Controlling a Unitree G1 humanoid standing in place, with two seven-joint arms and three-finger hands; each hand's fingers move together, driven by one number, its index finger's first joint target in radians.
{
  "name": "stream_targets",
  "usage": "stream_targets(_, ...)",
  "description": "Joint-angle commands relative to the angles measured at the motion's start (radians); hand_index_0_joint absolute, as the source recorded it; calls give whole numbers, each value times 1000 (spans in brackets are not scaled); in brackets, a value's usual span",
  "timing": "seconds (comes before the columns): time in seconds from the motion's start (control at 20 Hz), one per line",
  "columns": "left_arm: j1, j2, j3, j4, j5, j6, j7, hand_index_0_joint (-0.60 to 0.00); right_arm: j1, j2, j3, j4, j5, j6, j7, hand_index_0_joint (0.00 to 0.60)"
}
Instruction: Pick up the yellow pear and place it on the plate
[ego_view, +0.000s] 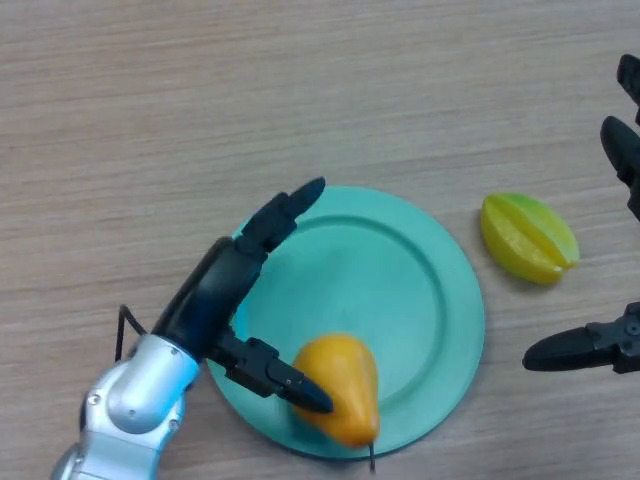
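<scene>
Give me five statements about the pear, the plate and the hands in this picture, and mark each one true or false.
1. The yellow pear lies on the teal plate. True.
2. The left hand is far from the pear. False: its thumb touches it.
3. The right hand holds the pear. False: it holds nothing, at the right edge.
4. A yellow-green star fruit lies on the table right of the plate. True.
5. The star fruit is on the plate. False: it is off it.

Bright, even overhead light; soft short shadows under round teal plastic plate (440, 270) rim; no glare.
</scene>
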Motion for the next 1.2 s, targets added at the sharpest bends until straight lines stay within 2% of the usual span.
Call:
stream_targets(0.05,-29,24,89,-113,-65,-60,41,0,-18,-19,-73,-53,9,-77,-30,0)
stream_targets(0.15,-19,45,142,-170,-129,-67,53,0,-19,-21,-73,-47,1,-87,-23,0)
stream_targets(0.3,-1,90,259,-280,-312,49,37,0,-21,-19,-74,-26,3,-107,-21,0)
stream_targets(0.5,23,141,399,-338,-476,144,23,0,-12,-21,-76,10,-9,-155,-9,0)
stream_targets(0.7,49,166,493,-371,-625,182,19,0,-31,-40,-94,51,5,-156,16,0)
stream_targets(0.85,56,174,516,-389,-669,205,38,0,-40,-41,-98,81,20,-182,23,0)
stream_targets(1.2,48,184,508,-360,-644,199,23,0,-55,-49,-87,122,32,-249,17,0)
